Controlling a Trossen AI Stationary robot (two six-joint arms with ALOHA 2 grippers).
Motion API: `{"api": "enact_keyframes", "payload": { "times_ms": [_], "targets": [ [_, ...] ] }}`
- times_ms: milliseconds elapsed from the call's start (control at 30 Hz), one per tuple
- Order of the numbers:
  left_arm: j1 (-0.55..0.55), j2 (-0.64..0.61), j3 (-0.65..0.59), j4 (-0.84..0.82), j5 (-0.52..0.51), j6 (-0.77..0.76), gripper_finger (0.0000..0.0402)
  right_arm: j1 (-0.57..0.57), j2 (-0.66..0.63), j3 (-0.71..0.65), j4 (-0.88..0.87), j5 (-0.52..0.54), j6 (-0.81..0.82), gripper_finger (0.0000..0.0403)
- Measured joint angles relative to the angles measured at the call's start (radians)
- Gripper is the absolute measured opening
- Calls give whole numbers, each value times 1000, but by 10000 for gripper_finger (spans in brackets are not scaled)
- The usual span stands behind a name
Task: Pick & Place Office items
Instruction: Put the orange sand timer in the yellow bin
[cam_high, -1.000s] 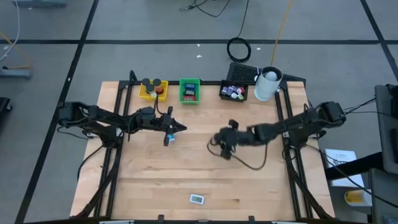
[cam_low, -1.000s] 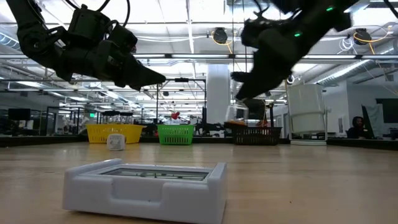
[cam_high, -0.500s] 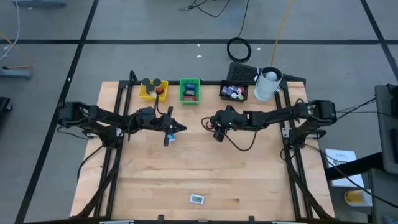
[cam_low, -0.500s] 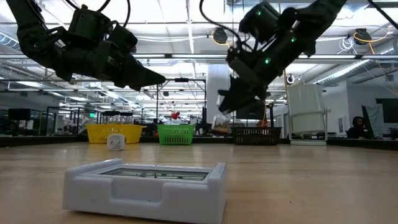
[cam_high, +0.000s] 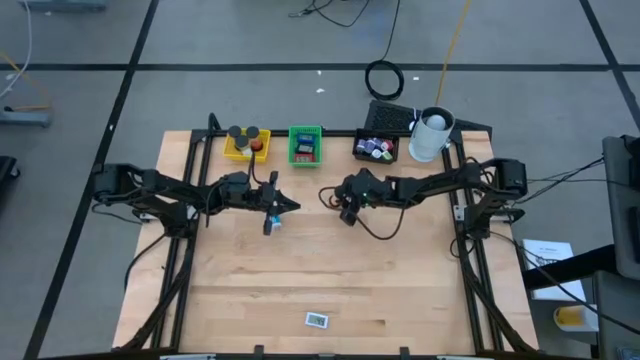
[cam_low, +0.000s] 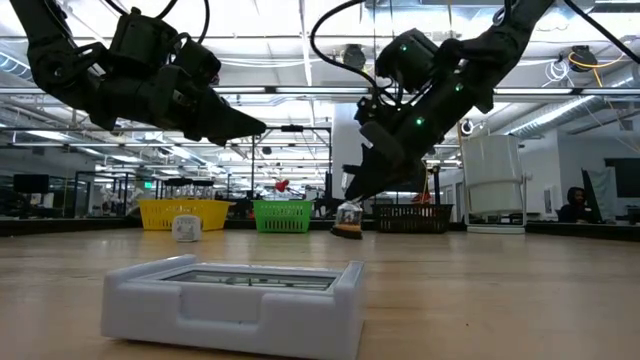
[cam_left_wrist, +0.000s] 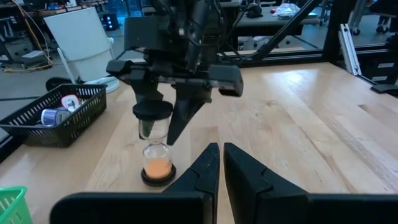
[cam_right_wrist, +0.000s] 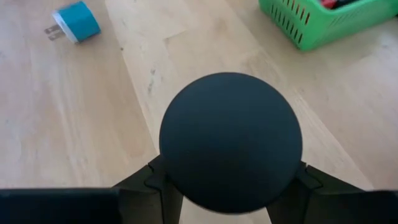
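Observation:
A small hourglass (cam_left_wrist: 155, 152) with black caps and orange sand stands upright near the table's middle. My right gripper (cam_left_wrist: 154, 113) is shut on its top. In the right wrist view its round black upper cap (cam_right_wrist: 230, 140) fills the space between my fingers. My left gripper (cam_high: 287, 205) hangs shut above the table, left of the hourglass, with nothing in it. A blue and white plug (cam_high: 271, 222) lies on the wood just below it and also shows as the plug (cam_right_wrist: 74, 23) in the right wrist view. My right gripper pinches the hourglass's upper cap (cam_left_wrist: 151, 112) between its two fingers, one on each side. The fingers come slanting down from the table's right side. The hourglass hangs upright below them, its lower cap (cam_left_wrist: 157, 177) down at the tabletop.
Along the far edge stand a yellow tray (cam_high: 246, 146), a green tray (cam_high: 305, 146), a black tray (cam_high: 376, 148) and a white cup (cam_high: 432, 136). A small white box (cam_high: 317, 319) lies near the front edge. Bare wood lies between.
My right gripper has carried the hourglass toward the table's far edge and a little left, and has come down. The hourglass, held high earlier, now reaches the tabletop, still upright.

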Motion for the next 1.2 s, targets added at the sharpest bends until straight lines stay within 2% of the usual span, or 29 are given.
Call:
{"api": "enact_keyframes", "payload": {
  "times_ms": [367, 633, 967, 1200],
  "targets": [
    [0, 0, 0, 0, 0, -1, 31, 0, 10, 1, 27, 1, -6, 167],
    [0, 0, 0, 0, 0, -3, 31, 0, 6, 1, 26, 4, -6, 216],
    [0, 0, 0, -1, 0, -4, 31, 8, -145, 1, -105, 31, -25, 274],
    [0, 0, 0, -6, 0, -25, 31, 57, -258, -13, -246, 111, -35, 256]
  ]
}}
